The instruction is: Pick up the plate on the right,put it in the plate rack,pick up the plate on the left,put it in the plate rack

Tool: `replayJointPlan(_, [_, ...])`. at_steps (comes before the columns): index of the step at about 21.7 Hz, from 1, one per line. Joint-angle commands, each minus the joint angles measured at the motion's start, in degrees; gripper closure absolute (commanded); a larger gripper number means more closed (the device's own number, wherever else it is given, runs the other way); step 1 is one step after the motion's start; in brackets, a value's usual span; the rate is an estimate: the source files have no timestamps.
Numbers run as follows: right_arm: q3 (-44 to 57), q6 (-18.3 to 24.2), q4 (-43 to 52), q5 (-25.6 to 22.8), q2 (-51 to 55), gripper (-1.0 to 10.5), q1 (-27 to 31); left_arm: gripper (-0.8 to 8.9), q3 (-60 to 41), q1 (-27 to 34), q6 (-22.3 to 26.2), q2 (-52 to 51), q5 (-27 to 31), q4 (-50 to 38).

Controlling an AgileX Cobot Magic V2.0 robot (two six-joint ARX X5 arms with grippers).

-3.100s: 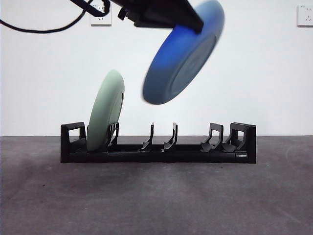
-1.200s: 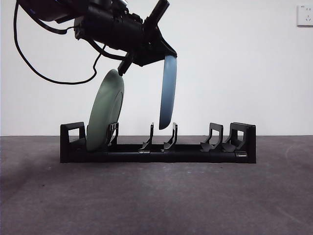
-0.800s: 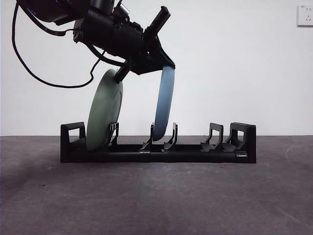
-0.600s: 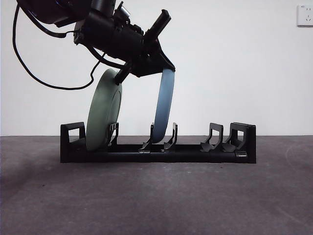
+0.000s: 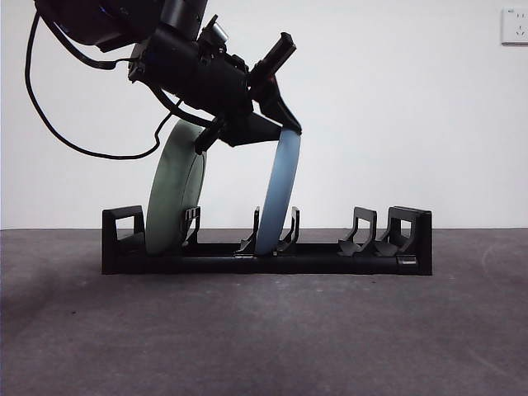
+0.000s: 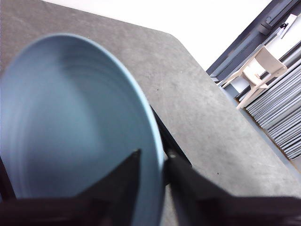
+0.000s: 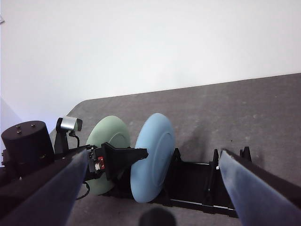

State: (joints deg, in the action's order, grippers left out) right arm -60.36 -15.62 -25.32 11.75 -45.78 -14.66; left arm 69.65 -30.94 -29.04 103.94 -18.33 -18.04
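The black plate rack [image 5: 330, 257] lies across the table. A pale green plate [image 5: 175, 198] stands in its left slot. A blue plate [image 5: 276, 194] stands in the middle slot, its top leaning right. My left gripper [image 5: 289, 132] comes down from the upper left and is opening around the blue plate's top rim. In the left wrist view the jaws [image 6: 153, 155] sit on either side of the blue plate's [image 6: 70, 127] rim. My right gripper [image 7: 154, 154] hangs open and empty high above, looking down on both plates and the rack [image 7: 197, 188].
Two pairs of prongs [image 5: 363, 231] at the rack's right end hold nothing. A black cable [image 5: 49, 124] loops down from the left arm. The white wall behind carries an outlet [image 5: 516, 25]. A chair [image 6: 258, 66] stands beyond the table's edge.
The left gripper carried the blue plate down from above the rack and set it edge-on into the middle slot. In the last half second the plate sank lower and its top tipped right.
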Motion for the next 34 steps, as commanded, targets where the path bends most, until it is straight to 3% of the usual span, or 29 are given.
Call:
replayJointPlan(1, [0.04, 0.33, 0.33, -0.24, -0.09, 4.8, -0.02, 5.20, -0.22, -0.26, 2.16, 0.76, 0.22, -0.31])
replayJointPlan(5, [0.04, 0.31, 0.26, -0.22, -0.39, 4.8, -0.02, 4.95, -0.20, -0.59, 4.35, 0.76, -0.35, -1.18])
replayJointPlan(9, [0.04, 0.31, 0.17, -0.13, -0.94, 4.8, -0.02, 4.89, -0.13, -1.11, 9.07, -0.55, -4.28, -2.03])
replayJointPlan(17, [0.04, 0.33, -0.76, -0.13, -2.60, 4.9, -0.02, 5.00, -0.07, -4.66, 19.63, -10.16, -4.42, -0.26])
replayJointPlan(19, [0.04, 1.14, -1.40, -0.11, -3.08, 6.2, -0.04, 5.38, 0.11, -5.44, 23.32, -14.21, -4.31, 2.69])
replayJointPlan(22, [0.04, 3.89, -3.28, -0.17, -3.52, 9.4, -0.02, 8.44, 0.17, -5.86, 30.27, -20.52, -4.15, 9.68])
replayJointPlan(25, [0.04, 5.64, -5.49, -1.05, -3.72, 9.6, -0.02, 8.22, 0.17, -5.84, 33.46, -26.82, 0.46, 17.70])
replayJointPlan(30, [0.31, 7.78, -9.14, -8.52, -3.56, 9.6, -0.04, 8.22, 0.15, -4.07, 33.90, -36.09, 13.57, 32.63])
replayJointPlan(34, [3.93, 7.17, -6.51, -9.16, -0.83, 9.6, -0.09, 8.22, -0.04, 0.66, 35.10, -41.40, 16.52, 41.11])
